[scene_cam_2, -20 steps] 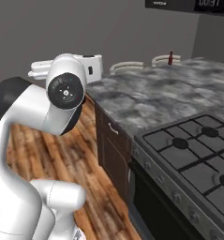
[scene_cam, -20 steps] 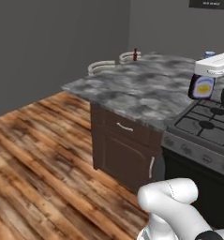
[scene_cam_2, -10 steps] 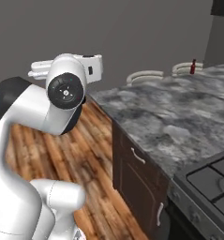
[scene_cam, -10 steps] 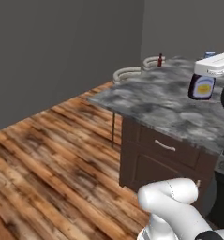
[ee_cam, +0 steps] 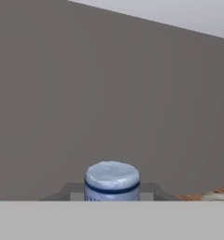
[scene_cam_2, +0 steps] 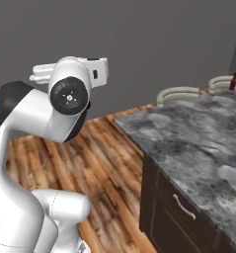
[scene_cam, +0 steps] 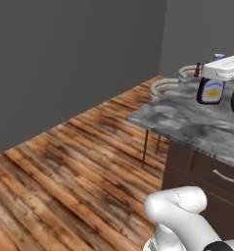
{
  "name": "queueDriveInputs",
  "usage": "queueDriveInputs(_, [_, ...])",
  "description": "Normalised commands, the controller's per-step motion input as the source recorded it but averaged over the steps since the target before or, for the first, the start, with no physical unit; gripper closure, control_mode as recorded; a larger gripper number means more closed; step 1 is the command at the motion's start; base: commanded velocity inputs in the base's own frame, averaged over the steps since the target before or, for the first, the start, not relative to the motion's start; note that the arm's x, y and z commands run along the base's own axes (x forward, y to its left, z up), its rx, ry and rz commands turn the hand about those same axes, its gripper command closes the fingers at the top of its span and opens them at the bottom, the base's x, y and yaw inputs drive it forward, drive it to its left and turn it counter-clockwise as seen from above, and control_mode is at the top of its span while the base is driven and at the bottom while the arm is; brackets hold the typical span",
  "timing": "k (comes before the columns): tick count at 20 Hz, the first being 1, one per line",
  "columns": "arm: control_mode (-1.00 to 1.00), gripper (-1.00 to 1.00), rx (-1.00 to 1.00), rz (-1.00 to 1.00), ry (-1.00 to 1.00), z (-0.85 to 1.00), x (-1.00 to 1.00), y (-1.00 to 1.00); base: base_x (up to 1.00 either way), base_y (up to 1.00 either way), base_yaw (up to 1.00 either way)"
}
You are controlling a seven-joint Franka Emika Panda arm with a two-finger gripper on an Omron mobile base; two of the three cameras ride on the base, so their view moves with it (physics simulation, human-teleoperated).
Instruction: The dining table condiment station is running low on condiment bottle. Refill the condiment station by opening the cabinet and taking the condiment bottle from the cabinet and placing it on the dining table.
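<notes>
The condiment bottle (scene_cam: pixel 210 91), dark purple with a pale yellow label, hangs upright under my white hand at the right edge of the left base view. My gripper (scene_cam: pixel 210 78) is shut on it below the cap. The bottle floats over the floor, short of the dining table (scene_cam: pixel 187 122), a grey marbled stone top on a dark brown base. In the hand view the bottle's pale cap (ee_cam: pixel 112 178) sits above my fingertips (ee_cam: pixel 73 191), with a plain grey wall behind it. My gripper (ee_cam: pixel 112 188) holds it there. The cabinet is out of view.
A small red bottle (scene_cam: pixel 197 69) (scene_cam_2: pixel 233 81) stands at the table's far end beside pale curved stool backs (scene_cam: pixel 165 87) (scene_cam_2: pixel 178 93). Drawer handles (scene_cam_2: pixel 183 206) face the wooden floor (scene_cam: pixel 74 166). A grey wall (scene_cam: pixel 64 54) closes the left side. My arm's elbow (scene_cam_2: pixel 69 96) looms in the right base view.
The whole picture has swung as the base turned: the stove has slid out of view and the table's end and wall have come in. The bottle stays gripped.
</notes>
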Motion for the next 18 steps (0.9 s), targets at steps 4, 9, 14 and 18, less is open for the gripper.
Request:
queueDriveInputs(4, [1.0, 1.0, 0.0, 0.0, 0.0, 0.0, 0.0, 0.0, 1.0, 1.0, -0.03])
queueDriveInputs(9, [1.0, 1.0, 0.0, 0.0, 0.0, 0.0, 0.0, 0.0, 1.0, 1.0, -0.14])
queueDriveInputs(14, [1.0, 1.0, 0.0, 0.0, 0.0, 0.0, 0.0, 0.0, 0.99, 1.0, -0.21])
queueDriveInputs(18, [1.0, 1.0, 0.0, 0.0, 0.0, 0.0, 0.0, 0.0, 0.95, 1.0, -0.28])
